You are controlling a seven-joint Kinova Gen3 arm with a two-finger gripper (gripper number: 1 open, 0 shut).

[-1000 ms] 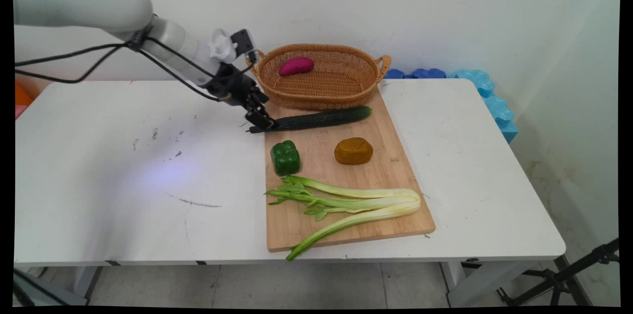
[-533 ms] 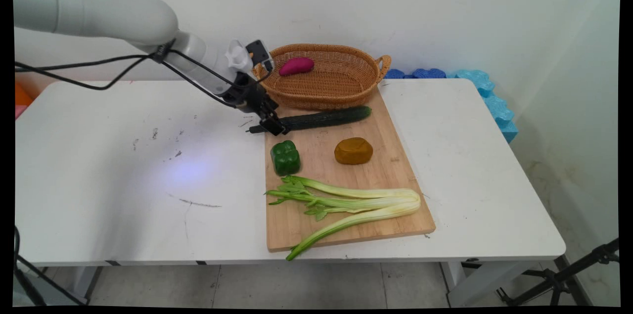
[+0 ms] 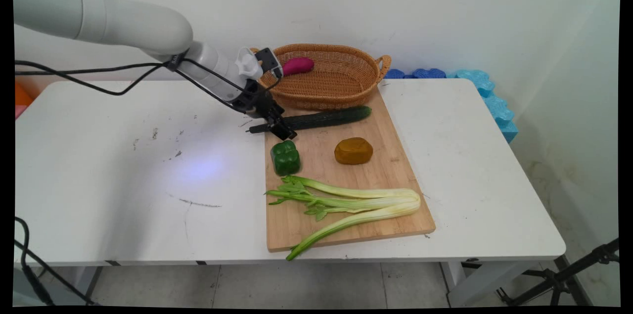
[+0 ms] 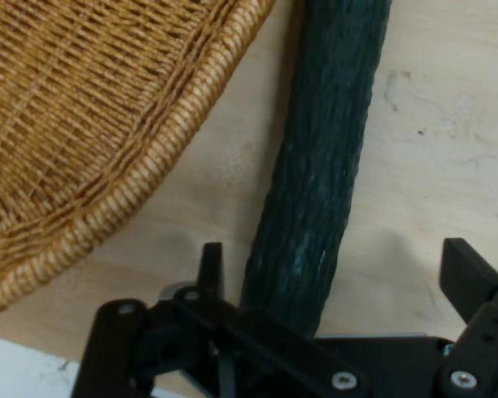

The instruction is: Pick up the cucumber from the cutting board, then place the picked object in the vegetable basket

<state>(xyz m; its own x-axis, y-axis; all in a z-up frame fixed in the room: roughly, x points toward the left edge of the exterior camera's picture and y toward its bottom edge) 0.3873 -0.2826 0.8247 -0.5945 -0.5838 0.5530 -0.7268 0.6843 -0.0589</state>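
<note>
Sliding rightward since 1 second ago, the gripper (image 3: 282, 131) now straddles the cucumber (image 3: 321, 118) near its stem end, its 2 fingers spread. It lies on the cutting board (image 3: 346, 190) beside the basket (image 3: 321, 76); stiff, bumpy-skinned, best grasped across its width.

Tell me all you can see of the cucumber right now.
The cucumber is long, dark green and bumpy-skinned, lying flat across the far end of the wooden cutting board, just in front of the wicker basket. Its thin left tip overhangs the board's edge. The gripper straddles its left part, fingers open on either side.
</note>
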